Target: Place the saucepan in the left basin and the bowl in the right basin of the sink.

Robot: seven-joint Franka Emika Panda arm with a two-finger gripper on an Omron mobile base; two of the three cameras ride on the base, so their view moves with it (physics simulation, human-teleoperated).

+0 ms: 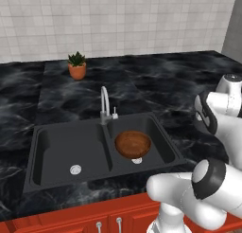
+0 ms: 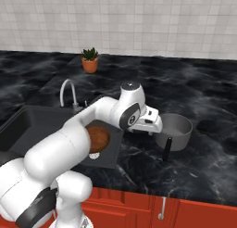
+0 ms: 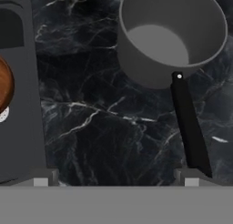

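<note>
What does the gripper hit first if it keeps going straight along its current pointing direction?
Probably bare countertop. The open gripper looks down at black marble between the sink and the saucepan; its right fingertip sits near the saucepan's black handle, so that could brush first. Depth unclear.

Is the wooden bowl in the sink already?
Yes. The bowl sits upright inside the right basin, the narrower one, partly covering its drain. The left basin holds nothing.

One saucepan [image 2: 176, 129], one wooden bowl [image 1: 133, 143], one potted plant [image 1: 77, 66], one faucet [image 1: 105, 103] and two sink basins were counted.
</note>
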